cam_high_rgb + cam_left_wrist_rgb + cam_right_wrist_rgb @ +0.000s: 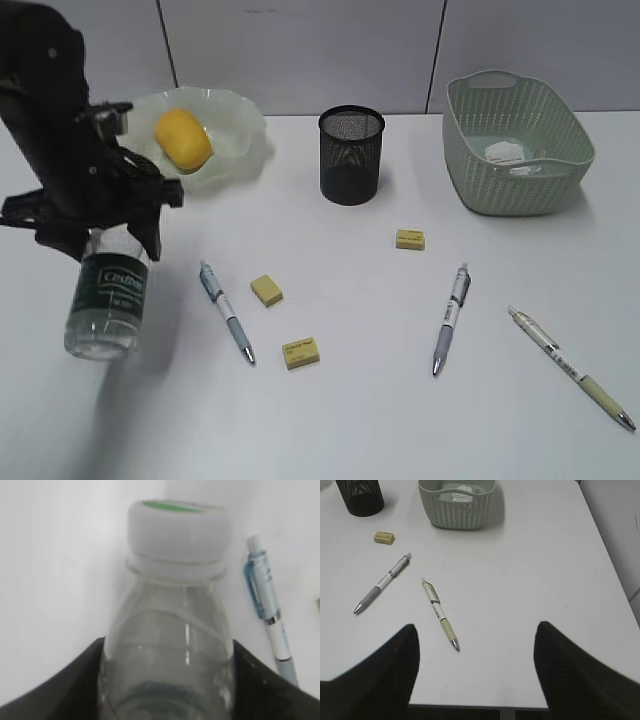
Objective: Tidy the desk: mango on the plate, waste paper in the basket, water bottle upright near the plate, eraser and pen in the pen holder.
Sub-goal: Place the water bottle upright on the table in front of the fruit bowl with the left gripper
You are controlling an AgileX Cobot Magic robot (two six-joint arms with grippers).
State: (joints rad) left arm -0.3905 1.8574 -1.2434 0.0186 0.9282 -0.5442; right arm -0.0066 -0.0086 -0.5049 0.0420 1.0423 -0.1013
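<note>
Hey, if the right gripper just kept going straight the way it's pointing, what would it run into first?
Probably the beige-barrelled pen lying on the desk, just ahead between the open jaws of the right gripper. Depth is unclear, so it might pass above it.

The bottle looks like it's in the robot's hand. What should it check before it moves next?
1. Left gripper around the water bottle, fingers at both sides: ok.
2. Bottle upright and standing alone: not ok, tilted.
3. White cap on: ok.
4. Room beside the plate: ok.
5. Mango on plate: ok.
6. Blue pen near the bottle, mind it: cannot tell if it's clear.
</note>
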